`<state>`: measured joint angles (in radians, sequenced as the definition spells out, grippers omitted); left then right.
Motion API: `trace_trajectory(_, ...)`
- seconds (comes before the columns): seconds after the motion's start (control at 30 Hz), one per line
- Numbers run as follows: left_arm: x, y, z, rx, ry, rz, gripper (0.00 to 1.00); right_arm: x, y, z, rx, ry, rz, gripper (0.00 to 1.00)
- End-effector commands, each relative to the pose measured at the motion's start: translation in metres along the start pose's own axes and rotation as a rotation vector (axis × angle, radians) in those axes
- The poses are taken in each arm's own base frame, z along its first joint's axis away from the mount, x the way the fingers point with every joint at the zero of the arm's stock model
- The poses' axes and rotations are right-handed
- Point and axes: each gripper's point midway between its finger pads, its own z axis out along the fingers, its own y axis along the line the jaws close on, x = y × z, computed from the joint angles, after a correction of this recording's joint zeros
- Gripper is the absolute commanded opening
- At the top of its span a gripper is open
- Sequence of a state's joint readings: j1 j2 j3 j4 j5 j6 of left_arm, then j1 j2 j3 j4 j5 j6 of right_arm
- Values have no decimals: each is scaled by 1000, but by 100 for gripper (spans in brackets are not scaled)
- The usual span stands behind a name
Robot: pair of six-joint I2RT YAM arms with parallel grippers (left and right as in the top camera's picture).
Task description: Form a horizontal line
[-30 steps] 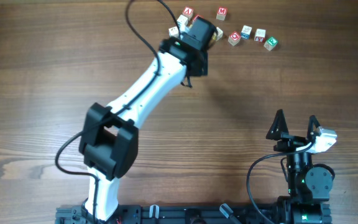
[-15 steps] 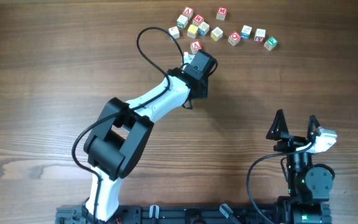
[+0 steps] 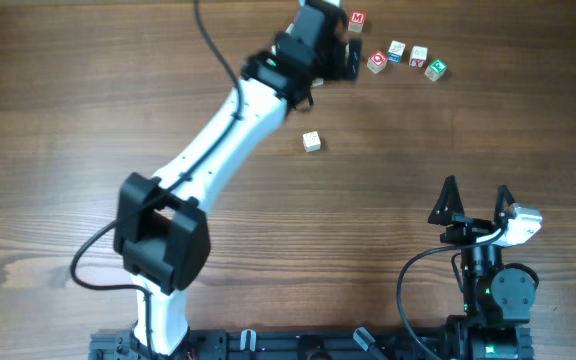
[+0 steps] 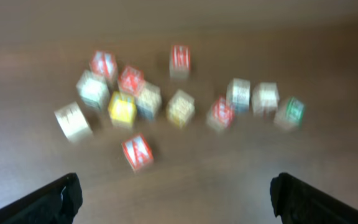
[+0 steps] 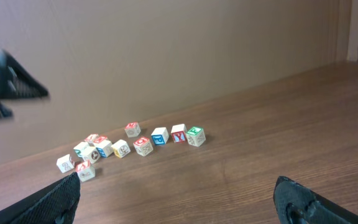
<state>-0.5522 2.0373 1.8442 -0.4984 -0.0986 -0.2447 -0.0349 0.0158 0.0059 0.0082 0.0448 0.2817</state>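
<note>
Half second earlier my left arm was drawn back from cube cluster [image 4: 148, 99], pale cube at its tip. Now arm reached over cluster again. Left gripper [image 4: 174, 186] stood wide, nothing between fingers. Whitish cube [image 3: 311, 141] lay alone on bare table [image 3: 68, 120], well apart from cluster; I judged it set down as first piece. Red-A cube [image 4: 137, 151] sat just outside cluster, letter tilted, not yet fetched. Line had one cube only, so no long axis yet; should run left-right. Right gripper [image 5: 176, 180] wide, empty, near base.
</note>
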Motion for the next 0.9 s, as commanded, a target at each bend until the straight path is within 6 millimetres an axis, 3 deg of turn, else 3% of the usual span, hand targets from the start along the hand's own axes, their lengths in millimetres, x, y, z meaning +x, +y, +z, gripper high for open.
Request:
trace_trajectory(0.0, -51, 23, -10, 55, -104, 0, 100, -1, 1, 0, -6, -5, -17, 100)
trace_trajectory(0.1, -53, 33, 21, 104, -79, -40, 100, -1, 1, 0, -6, -5, -17, 100)
trace_trajectory(0.2, -41, 32, 64, 110, -32, -83, 100, -1, 1, 0, -6, -5, -17, 100)
trace_trajectory(0.33, -1, 39, 115, 105, 62, -182, 99, -1, 1, 0, -6, -5, -16, 100)
trace_trajectory(0.4, 20, 39, 129, 138, 127, -225, 99, -1, 1, 0, -6, -5, -16, 100)
trace_trajectory(0.53, 54, 30, 134, 143, 234, -222, 100, -1, 1, 0, -6, -5, -17, 100)
trace_trajectory(0.63, 85, 35, 143, 98, 320, -236, 99, -1, 1, 0, -6, -5, -17, 100)
trace_trajectory(0.73, 111, 41, 154, 68, 387, -295, 90, -1, 1, 0, -6, -5, -17, 100)
trace_trajectory(0.87, 117, 38, 160, 68, 389, -290, 82, -1, 1, 0, -6, -5, -17, 100)
